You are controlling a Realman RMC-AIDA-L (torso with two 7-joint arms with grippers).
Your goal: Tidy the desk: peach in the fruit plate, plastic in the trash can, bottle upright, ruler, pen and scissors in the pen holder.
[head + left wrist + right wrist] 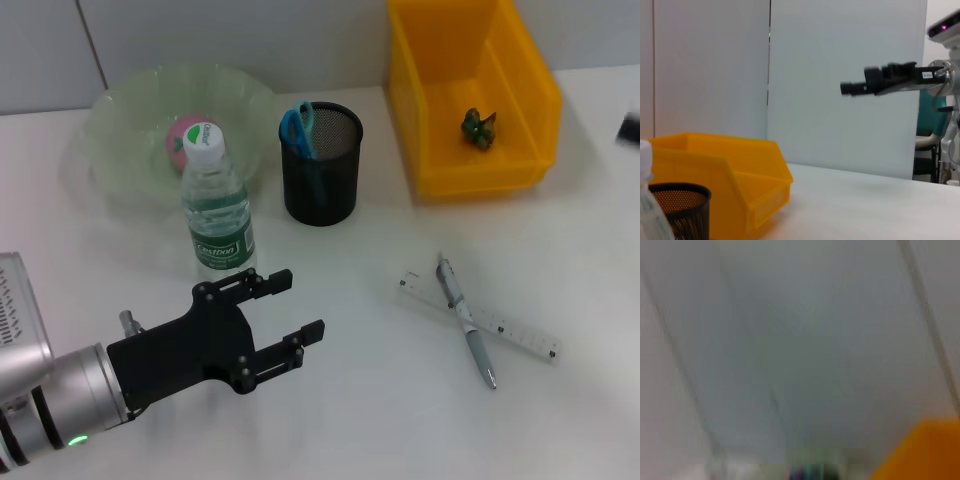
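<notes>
A: Where does the desk stand?

B: The pink peach [183, 133] lies in the translucent green fruit plate [120, 125]. The clear plastic water bottle [217, 205] with the white cap stands upright just in front of that plate. Blue-handled scissors [298, 126] sit in the black mesh pen holder [321, 163], and a crumpled plastic scrap [478, 128] is in the yellow bin [470, 95]. Still loose are the silver pen [464, 318], lying across the clear flat ruler [478, 315], at four o'clock from the holder.

A: And the grippers?

B: The left gripper [285, 315] hangs at six o'clock of the bottle, jaws spread, gripping nothing. The right gripper [852, 88] shows only far off in the left wrist view; I cannot tell its jaws.

A: Risks?

B: I judge a careless swing of the left arm could topple the bottle close beside it. Lifting the pen may drag the ruler.

A: Any writing?

B: Green bottle label, reading "Cestbon"; ruler marks illegible.
</notes>
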